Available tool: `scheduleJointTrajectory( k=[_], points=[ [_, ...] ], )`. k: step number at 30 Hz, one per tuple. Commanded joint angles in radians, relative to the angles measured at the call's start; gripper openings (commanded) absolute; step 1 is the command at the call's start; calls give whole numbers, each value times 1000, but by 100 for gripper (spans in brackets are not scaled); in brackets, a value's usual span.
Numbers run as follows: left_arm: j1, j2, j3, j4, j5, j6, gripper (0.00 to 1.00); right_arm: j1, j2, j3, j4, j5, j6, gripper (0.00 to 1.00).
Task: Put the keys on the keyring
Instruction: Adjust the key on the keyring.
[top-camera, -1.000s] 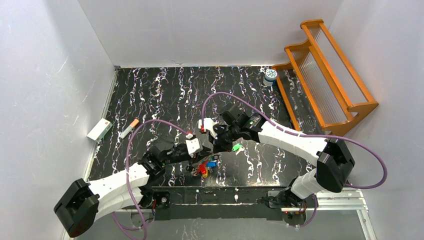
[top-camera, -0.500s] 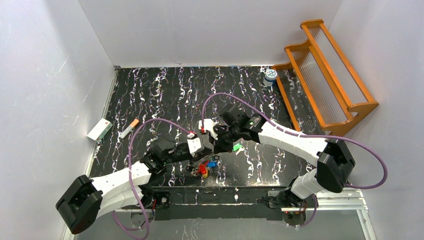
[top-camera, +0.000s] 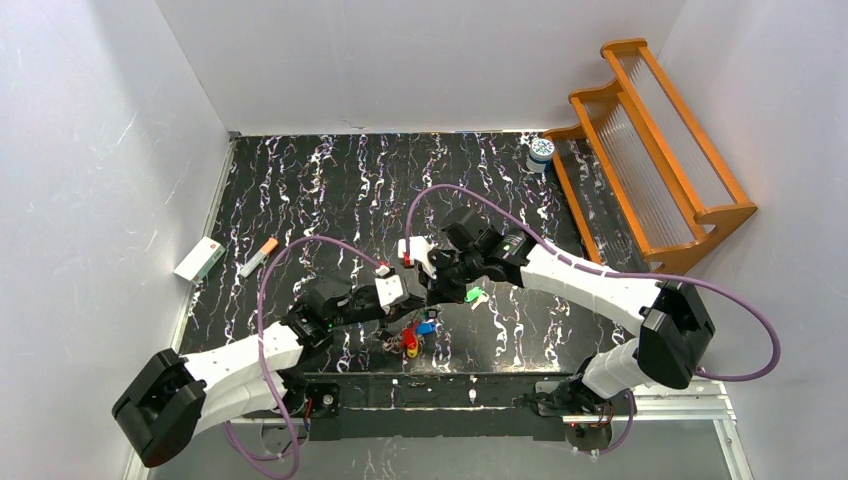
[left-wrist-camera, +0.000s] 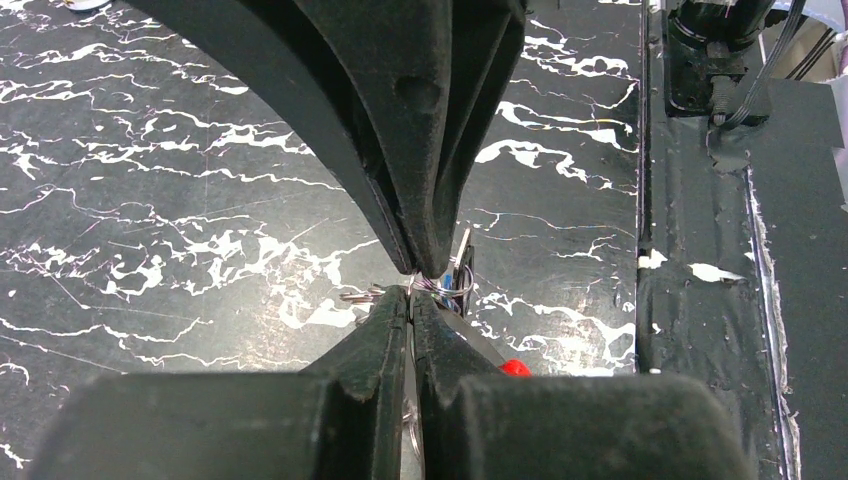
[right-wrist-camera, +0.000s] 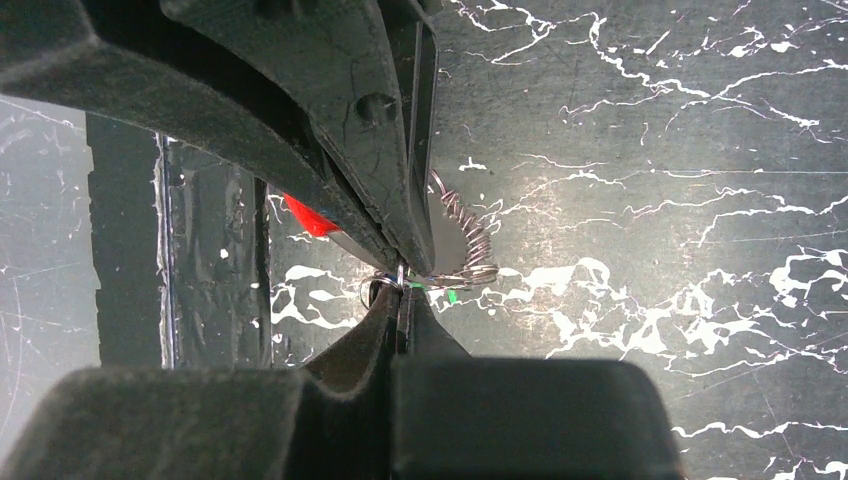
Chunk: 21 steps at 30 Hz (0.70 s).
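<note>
1. Two robot arms meet tip to tip over a black marbled table (top-camera: 330, 190), toward six o'clock from its centre in the overhead view.
2. The left gripper (top-camera: 408, 303) has its fingers pressed together. Its wrist view shows them (left-wrist-camera: 412, 300) nipped on the thin wire of the keyring (left-wrist-camera: 447, 282).
3. The right gripper (top-camera: 432, 290) comes in from two o'clock, its fingers also together. Its wrist view shows them (right-wrist-camera: 400, 295) pinching the same keyring (right-wrist-camera: 468, 268), whose coils trail off toward three o'clock.
4. A cluster of keys (top-camera: 410, 338), red and yellow with a blue one just beside, sits directly at six o'clock from the joined tips. Whether it hangs or rests on the table cannot be told.
5. A single green key (top-camera: 476, 296) lies on the table at three o'clock from the right gripper, apart from the cluster.
6. A white-and-blue jar (top-camera: 541, 150) stands at the table's one o'clock corner beside an orange wooden rack (top-camera: 650, 150).
7. An orange-tipped white stick (top-camera: 259, 257) and a small white box (top-camera: 199, 259) lie at nine o'clock.
</note>
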Motion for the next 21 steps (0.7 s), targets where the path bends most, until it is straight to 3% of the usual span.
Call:
scheduleJointTrajectory(
  k=[1, 3, 6, 9, 13, 21],
  points=[
    [-6, -36, 4, -4, -3, 7, 0, 5, -49, -14, 114, -39, 2, 1],
    [-6, -57, -8, 3, -26, -2, 0, 4, -57, -28, 139, -16, 21, 12],
    [-6, -97, -35, 36, -63, -26, 0, 2, -91, -61, 203, 50, 72, 38],
    [-6, -135, -75, 105, -116, -83, 0, -4, -151, -123, 301, 79, 110, 52],
    [-6, -172, -141, 231, -159, -151, 0, -13, -230, -204, 420, 87, 163, 59],
    [-6, -220, -244, 461, -179, -201, 0, -35, -297, -313, 595, 19, 284, 54]
  ],
)
